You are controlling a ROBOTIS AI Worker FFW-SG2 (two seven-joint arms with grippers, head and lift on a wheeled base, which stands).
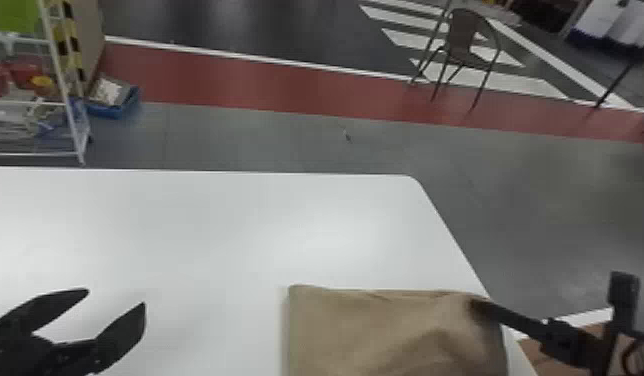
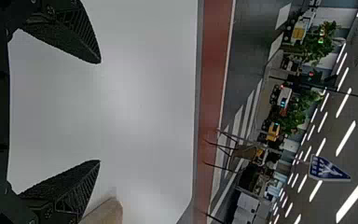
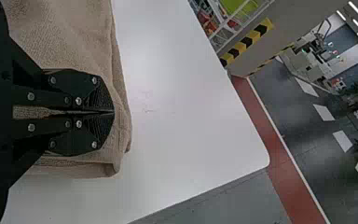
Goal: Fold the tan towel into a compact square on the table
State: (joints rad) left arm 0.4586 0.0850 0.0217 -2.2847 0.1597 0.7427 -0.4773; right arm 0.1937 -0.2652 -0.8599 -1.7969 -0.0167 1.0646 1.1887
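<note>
The tan towel lies layered at the white table's right side, seemingly part-folded, with squaring to finish. The right gripper pinches its edge; the left gripper is wide, empty.

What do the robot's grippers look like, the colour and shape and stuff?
Both the left gripper and the right gripper are black, each with two flat, tapering fingers. Slanted ridges run along the left gripper's fingers, near the tips. Round, pale screw heads dot the right gripper's black plates.
</note>
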